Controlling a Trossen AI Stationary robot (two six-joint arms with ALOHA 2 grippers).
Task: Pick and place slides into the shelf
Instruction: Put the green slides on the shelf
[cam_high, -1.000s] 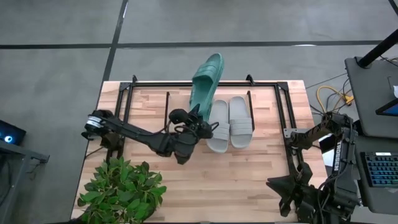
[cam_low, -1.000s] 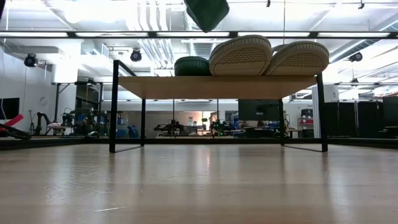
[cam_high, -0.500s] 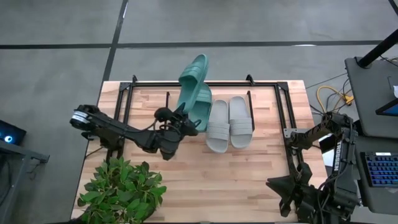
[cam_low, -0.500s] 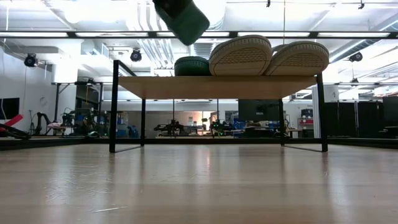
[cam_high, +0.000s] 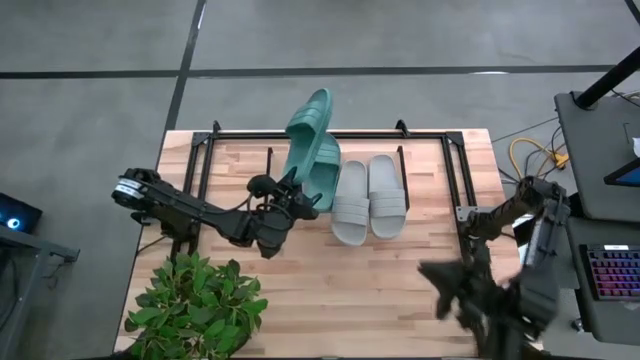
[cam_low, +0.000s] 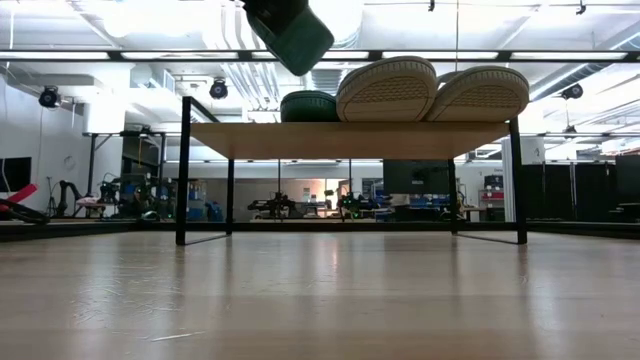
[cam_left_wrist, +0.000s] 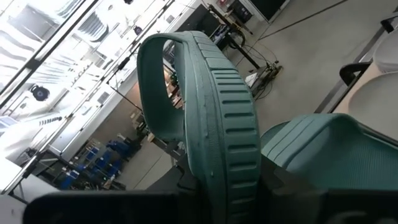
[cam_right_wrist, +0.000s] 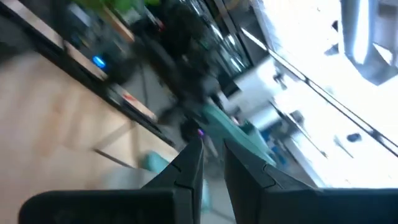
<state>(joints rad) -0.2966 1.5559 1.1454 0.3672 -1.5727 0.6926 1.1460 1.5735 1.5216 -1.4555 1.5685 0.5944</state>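
The left end effector (cam_high: 292, 203) pinches a teal slide (cam_high: 312, 150) at its near end and holds it up in the air. The slide is tipped on its side edge. Its long way runs from the end effector toward the far edge of the shelf (cam_high: 240, 160), leaning a little to the right. The far tip of the slide pokes out past the back bar of the shelf.

In the low view the held teal slide (cam_low: 290, 32) hangs well above the shelf board (cam_low: 350, 139). It is not touching the board.

Three slides are already on the shelf. Two grey slides (cam_high: 370, 198) lie flat, side by side, just right of the held one. In the low view, the other teal slide (cam_low: 309, 105) sits on the board just left of the grey ones. From above it is partly hidden under the held slide.

The free spot on the shelf is to the left of the lying slides. So I think the held slide has to go left a bit, turn flat, and come down next to its teal twin. The left arm is the near one for this.

The right end effector (cam_right_wrist: 211, 168) is raised at the right side of the desk (cam_high: 380, 290), well away from the shelf. Its fingers are nearly pressed together and hold nothing.
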